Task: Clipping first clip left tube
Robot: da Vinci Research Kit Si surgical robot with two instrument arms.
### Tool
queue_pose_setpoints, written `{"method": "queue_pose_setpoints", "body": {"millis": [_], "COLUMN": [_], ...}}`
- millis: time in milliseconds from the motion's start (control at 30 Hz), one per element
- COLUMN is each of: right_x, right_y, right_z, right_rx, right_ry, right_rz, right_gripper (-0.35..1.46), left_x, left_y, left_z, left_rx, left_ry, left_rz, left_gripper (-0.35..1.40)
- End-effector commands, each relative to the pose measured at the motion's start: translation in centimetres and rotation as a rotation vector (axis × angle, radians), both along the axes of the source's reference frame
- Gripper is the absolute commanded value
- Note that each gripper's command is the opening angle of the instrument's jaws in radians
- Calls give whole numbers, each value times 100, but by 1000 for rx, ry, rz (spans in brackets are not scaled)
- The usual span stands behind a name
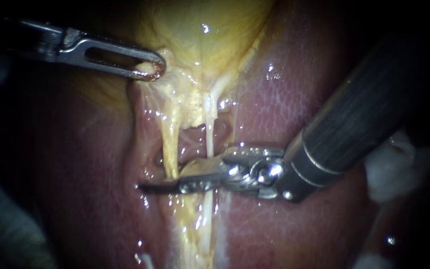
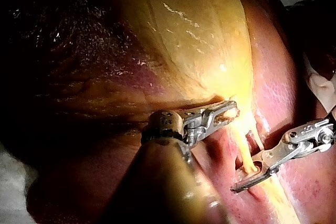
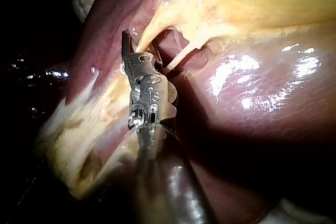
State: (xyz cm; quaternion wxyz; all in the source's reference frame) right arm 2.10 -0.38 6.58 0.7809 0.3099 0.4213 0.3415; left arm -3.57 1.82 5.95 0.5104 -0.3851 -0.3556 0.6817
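The yellow gallbladder (image 1: 205,35) hangs over the pink liver (image 1: 284,114). Two tubes run down from its neck: a thick yellow left tube (image 1: 171,144) and a thin white right tube (image 1: 209,134). My left instrument (image 1: 150,69) comes in from the upper left, and its slotted jaws are shut on pale tissue at the gallbladder's neck (image 2: 226,113). My right instrument (image 1: 170,182) reaches across both tubes from the right. Its jaws stand open, with the left tube (image 2: 247,156) between them. In the right wrist view its tip (image 3: 127,43) lies beside the yellow strand. I see no clip on either tube.
White gauze (image 1: 394,169) lies at the right edge, behind the right instrument's thick dark shaft (image 1: 364,114). Wet liver surface surrounds the tubes on both sides. A pale cloth (image 2: 320,85) shows beyond the right instrument in the left wrist view.
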Motion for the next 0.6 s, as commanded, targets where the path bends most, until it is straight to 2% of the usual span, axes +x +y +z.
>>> {"method": "queue_pose_setpoints", "body": {"millis": [33, 167, 467, 600], "right_x": [0, 1, 0, -7], "right_y": [0, 1, 5, 9], "right_z": [0, 1, -3, -9], "right_rx": [0, -1, 0, 10], "right_ry": [-1, 7, 31, 33], "right_rz": [1, 6, 19, 19], "right_gripper": [9, 35, 49, 49], "left_x": [0, 0, 4, 5], "left_y": [0, 0, -1, -1], "left_z": [0, 0, -1, -1], "left_rx": [0, 0, -2, -3], "left_ry": [-1, -1, 0, 1], "left_rz": [1, 1, 0, -2], "left_gripper": [-35, -35, -35, -35]}}
